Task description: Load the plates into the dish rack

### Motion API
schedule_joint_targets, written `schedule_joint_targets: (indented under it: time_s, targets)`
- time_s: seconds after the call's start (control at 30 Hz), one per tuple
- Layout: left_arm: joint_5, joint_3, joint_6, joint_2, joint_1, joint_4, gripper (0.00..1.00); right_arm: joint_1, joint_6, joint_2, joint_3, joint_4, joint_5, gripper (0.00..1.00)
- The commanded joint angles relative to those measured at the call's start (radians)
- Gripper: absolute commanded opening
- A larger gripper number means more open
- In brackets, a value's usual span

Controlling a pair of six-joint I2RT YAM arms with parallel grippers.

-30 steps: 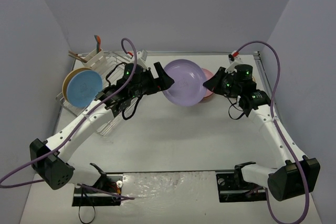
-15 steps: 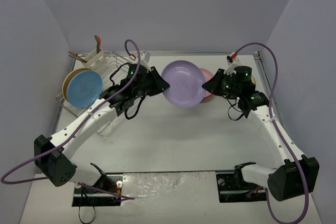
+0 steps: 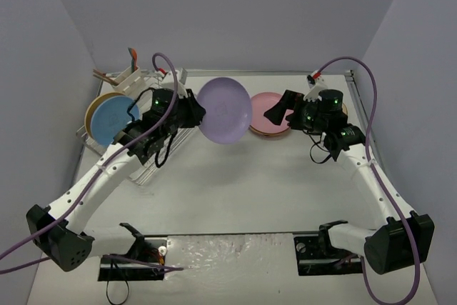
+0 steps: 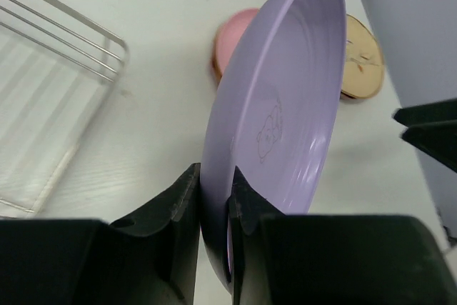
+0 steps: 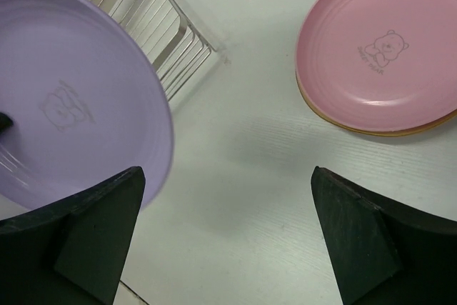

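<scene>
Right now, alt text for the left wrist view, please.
The left gripper is shut on the rim of a round pale purple plate, held nearly upright. A silver wire dish rack sits at left; a pink plate and a cream printed plate lie beyond.

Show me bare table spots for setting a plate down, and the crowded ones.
Bare: the wide table stretch between both arms, nearer than the purple plate in the left gripper. Crowded: far right, with the pink plate stack and open right gripper; far left, with the dish rack.
</scene>
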State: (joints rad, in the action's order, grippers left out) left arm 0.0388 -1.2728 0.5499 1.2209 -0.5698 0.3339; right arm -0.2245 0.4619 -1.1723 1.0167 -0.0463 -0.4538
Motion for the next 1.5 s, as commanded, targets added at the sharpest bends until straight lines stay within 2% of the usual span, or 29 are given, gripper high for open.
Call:
schedule_joint_targets:
  time_s: [0.0,0.13,0.3,0.37,0.47,0.6,0.97,1.47]
  targets:
    - [0.056,-0.060,-0.373,-0.112,0.131,0.039,0.00,-0.009,-0.027,0.058,0.003,0.066,-0.032,1.00]
    - [0.146,-0.107,-0.659,-0.128,0.210,0.108,0.00,-0.010,-0.036,0.076,-0.014,0.066,-0.052,1.00]
    - [0.223,-0.132,-1.017,-0.091,0.273,0.121,0.00,-0.011,-0.050,0.089,-0.027,0.065,-0.070,1.00]
    - [0.219,-0.133,-1.121,-0.070,0.313,0.113,0.00,-0.012,-0.049,0.087,-0.027,0.066,-0.083,1.00]
    - [0.132,-0.141,-1.239,-0.033,0.397,0.117,0.00,-0.021,-0.052,0.079,-0.030,0.066,-0.087,1.00]
    - [0.080,-0.154,-1.320,0.036,0.471,0.135,0.00,-0.040,-0.058,0.080,-0.032,0.065,-0.092,1.00]
    - [-0.005,-0.164,-1.394,0.112,0.610,0.117,0.00,-0.047,-0.075,0.083,-0.066,0.066,-0.097,1.00]
    - [-0.081,-0.119,-1.399,0.160,0.646,0.075,0.00,-0.047,-0.078,0.079,-0.077,0.065,-0.091,1.00]
